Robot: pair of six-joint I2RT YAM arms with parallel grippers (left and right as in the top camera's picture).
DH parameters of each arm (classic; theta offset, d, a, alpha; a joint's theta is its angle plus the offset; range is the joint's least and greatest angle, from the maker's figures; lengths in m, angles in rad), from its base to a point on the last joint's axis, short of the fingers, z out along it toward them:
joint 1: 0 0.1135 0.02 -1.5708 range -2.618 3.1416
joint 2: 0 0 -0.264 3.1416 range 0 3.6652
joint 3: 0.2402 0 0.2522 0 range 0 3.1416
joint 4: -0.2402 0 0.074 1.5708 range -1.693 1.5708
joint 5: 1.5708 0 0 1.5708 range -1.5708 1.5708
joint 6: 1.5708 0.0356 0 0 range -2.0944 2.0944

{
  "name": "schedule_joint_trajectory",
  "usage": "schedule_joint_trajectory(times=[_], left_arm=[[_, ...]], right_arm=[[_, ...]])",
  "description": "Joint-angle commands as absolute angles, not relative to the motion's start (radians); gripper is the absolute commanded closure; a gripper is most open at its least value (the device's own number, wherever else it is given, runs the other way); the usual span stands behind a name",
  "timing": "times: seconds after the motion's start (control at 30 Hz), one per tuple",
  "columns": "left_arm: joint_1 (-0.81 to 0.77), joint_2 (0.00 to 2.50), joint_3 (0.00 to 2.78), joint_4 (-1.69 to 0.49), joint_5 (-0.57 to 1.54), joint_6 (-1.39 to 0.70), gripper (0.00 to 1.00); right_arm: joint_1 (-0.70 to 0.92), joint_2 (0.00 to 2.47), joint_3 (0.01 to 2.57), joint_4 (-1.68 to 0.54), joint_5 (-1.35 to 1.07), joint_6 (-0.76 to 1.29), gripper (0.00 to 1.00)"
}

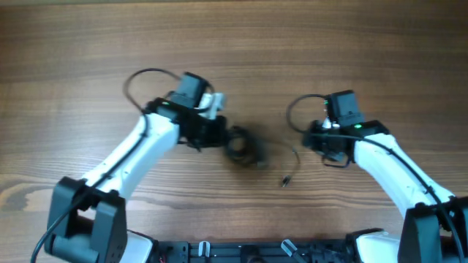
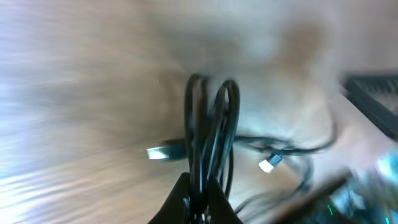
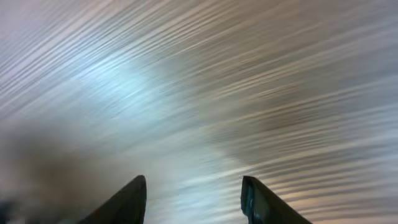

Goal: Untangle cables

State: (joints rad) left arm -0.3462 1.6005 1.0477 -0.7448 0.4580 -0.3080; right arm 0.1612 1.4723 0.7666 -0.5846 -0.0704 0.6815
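Since the coiled bundle of thin black cables [image 1: 247, 151] at the middle of the brown wooden table [image 1: 73, 44] is clamped in the left gripper [image 2: 200, 198], its loose plug-tipped strand [image 1: 291, 169] should be drawn out gently by the right gripper [image 3: 194, 182], which stands apart and empty.

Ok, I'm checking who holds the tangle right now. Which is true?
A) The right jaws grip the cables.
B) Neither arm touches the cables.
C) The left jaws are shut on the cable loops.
C: the left wrist view shows the cables rising in loops from the shut left jaws; the right jaws stand open, holding nothing.
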Motion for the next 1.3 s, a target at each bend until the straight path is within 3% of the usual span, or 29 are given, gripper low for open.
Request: schedule_joint_trajectory(times=[0.0,0.07,0.13,0.27,0.37,0.7,0.83,1.07,1.2,1.27], left_arm=[[-0.265,1.537,1.049,-0.742,0.358,-0.291,0.96],[-0.244,1.515,1.049,-0.737,0.414,-0.291,0.96],[-0.246,1.510,1.049,-0.725,0.503,-0.288,0.96],[-0.282,1.510,1.049,-0.708,0.594,-0.224,0.96],[-0.322,1.511,1.049,-0.695,0.594,-0.219,0.95],[-0.424,1.511,1.049,-0.564,0.604,-0.255,0.88],[-0.422,1.511,1.049,-0.504,0.711,-0.255,0.88],[-0.423,1.511,1.049,-0.455,0.884,-0.255,0.88],[-0.422,1.511,1.049,-0.455,0.916,-0.254,0.88],[-0.422,1.511,1.049,-0.457,0.897,-0.253,0.88]], right_arm=[[0.157,1.487,0.757,-0.590,0.134,0.736,0.49],[0.157,1.487,0.757,-0.583,0.125,0.736,0.48],[0.157,1.487,0.757,-0.529,0.030,0.707,0.35],[0.157,1.487,0.757,-0.316,-0.525,0.370,0.25],[0.158,1.487,0.757,-0.217,-0.800,0.313,0.21],[0.217,1.487,0.757,-0.218,-0.858,0.315,0.20],[0.239,1.487,0.757,-0.280,-0.730,0.317,0.32],[0.246,1.487,0.757,-0.292,-0.683,0.317,0.37],[0.246,1.487,0.757,-0.302,-0.577,0.318,0.75],[0.246,1.487,0.757,-0.308,-0.559,0.318,0.83]])
